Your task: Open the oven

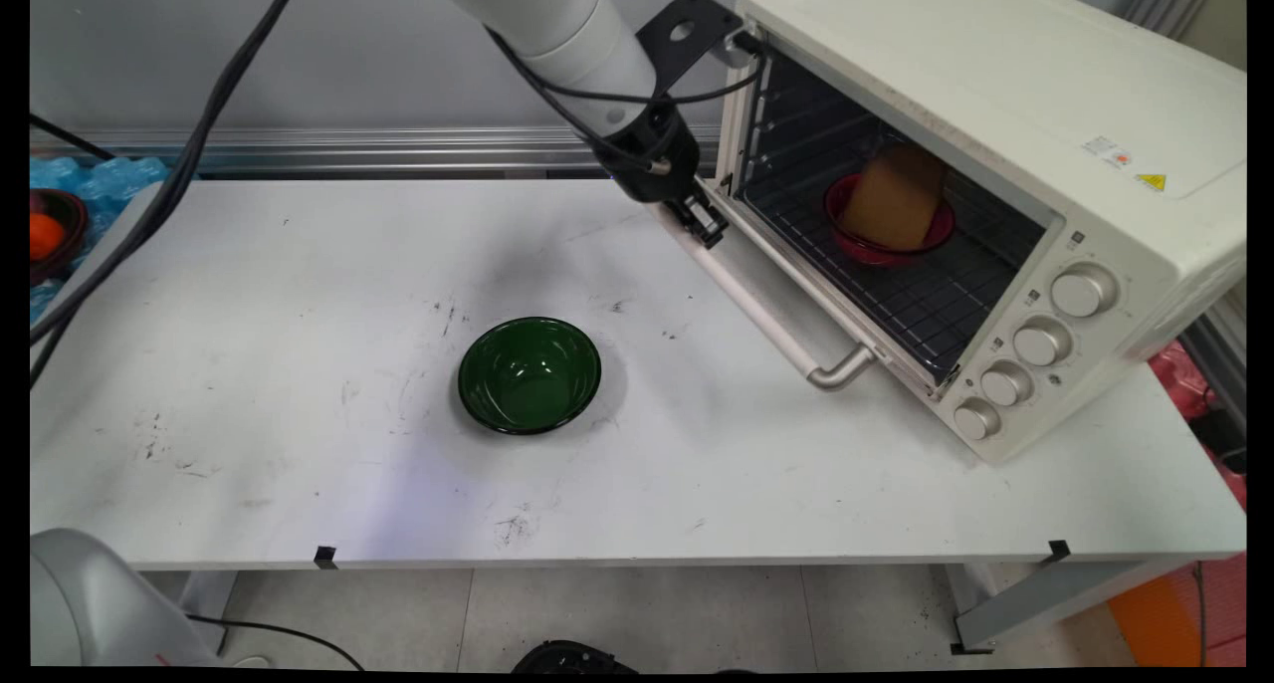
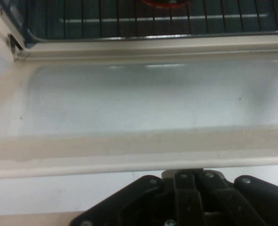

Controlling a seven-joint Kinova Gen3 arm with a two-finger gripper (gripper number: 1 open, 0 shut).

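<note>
Black two-finger claw at upper centre of the frame, poised at the upper-left end of the lowered glass door of a cream-white metal toaster oven; contact with the door not discernible. Clenched. Seen from the hand, the door's pale glass pane and the dark wire rack beyond. Inside the oven, right of the claw, a red bowl holding a tall brown loaf-like lump. Lower centre, well apart, an empty dark green glossy bowl on the scuffed white surface. Step: pushing the oven door further open.
</note>
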